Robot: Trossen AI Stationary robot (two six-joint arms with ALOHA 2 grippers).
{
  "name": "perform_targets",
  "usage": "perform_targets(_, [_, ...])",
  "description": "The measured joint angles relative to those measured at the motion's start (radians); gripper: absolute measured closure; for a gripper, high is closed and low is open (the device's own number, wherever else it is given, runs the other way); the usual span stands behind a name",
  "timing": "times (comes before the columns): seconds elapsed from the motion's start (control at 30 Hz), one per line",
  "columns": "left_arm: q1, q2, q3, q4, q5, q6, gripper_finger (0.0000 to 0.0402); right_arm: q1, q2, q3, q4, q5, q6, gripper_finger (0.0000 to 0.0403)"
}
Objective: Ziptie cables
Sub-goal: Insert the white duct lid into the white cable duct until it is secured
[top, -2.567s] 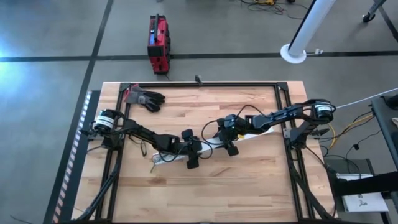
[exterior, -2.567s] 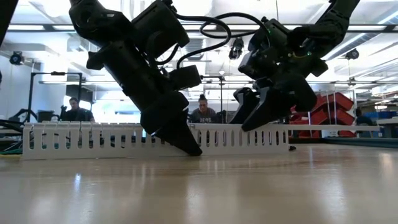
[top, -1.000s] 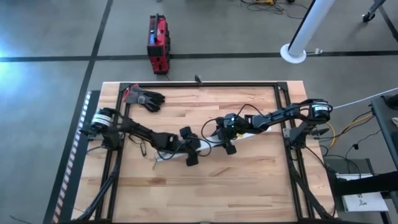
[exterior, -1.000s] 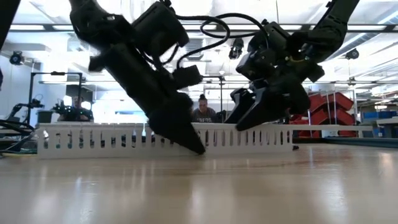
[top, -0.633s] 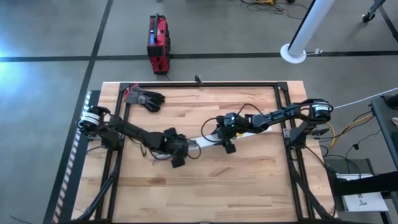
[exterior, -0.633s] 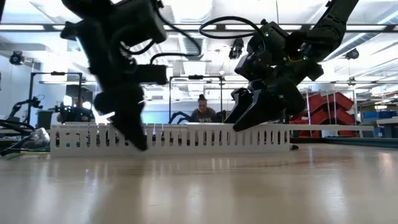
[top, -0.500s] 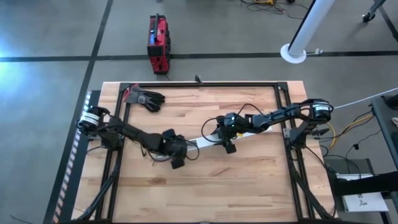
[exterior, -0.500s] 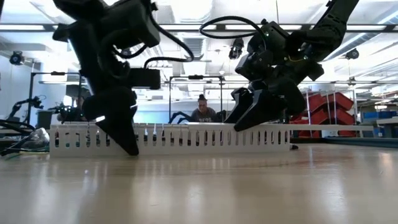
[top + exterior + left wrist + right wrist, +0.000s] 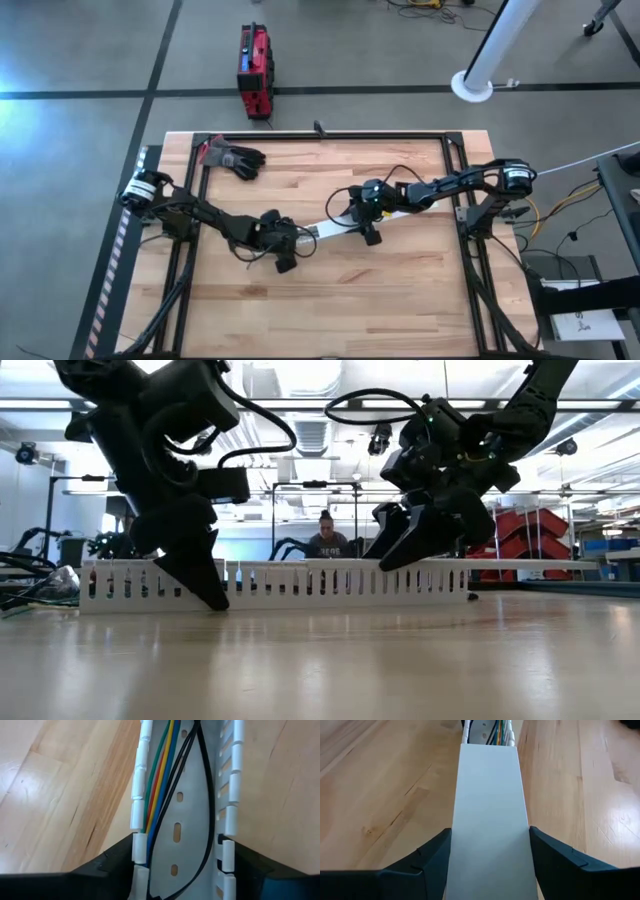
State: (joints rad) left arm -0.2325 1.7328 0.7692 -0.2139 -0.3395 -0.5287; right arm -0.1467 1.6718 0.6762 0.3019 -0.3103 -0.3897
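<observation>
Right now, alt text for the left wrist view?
The left gripper straddles the open white slotted channel, one dark finger outside each wall. Inside run the cables: green, red, yellow, blue and black, side by side. Wooden table on both sides.

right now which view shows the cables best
The left wrist view: the cables run green, red, yellow, blue and black along the open channel. The right wrist view shows only their ends past the lid. High and low views barely show them.

Lid [image 9: 490, 815] hides cables [image 9: 159, 780] beneath; channel [image 9: 185, 810] cut off by edge.
</observation>
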Motion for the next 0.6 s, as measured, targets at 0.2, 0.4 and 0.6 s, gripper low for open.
perform_targets(0.2, [0.0, 0.002, 0.0, 0.017, 0.012, -0.01, 0.0183, 0.0, -0.002, 0.006, -0.069, -0.013, -0.063, 0.0185])
perform_targets(0.4, [-0.001, 0.006, 0.0, 0.032, 0.021, -0.014, 0.0182, 0.0, -0.005, 0.011, -0.151, -0.026, -0.1, 0.0185])
perform_targets(0.6, [-0.001, 0.006, -0.004, 0.065, 0.016, 0.01, 0.0181, 0.003, 0.001, 0.002, -0.045, -0.009, -0.01, 0.0185])
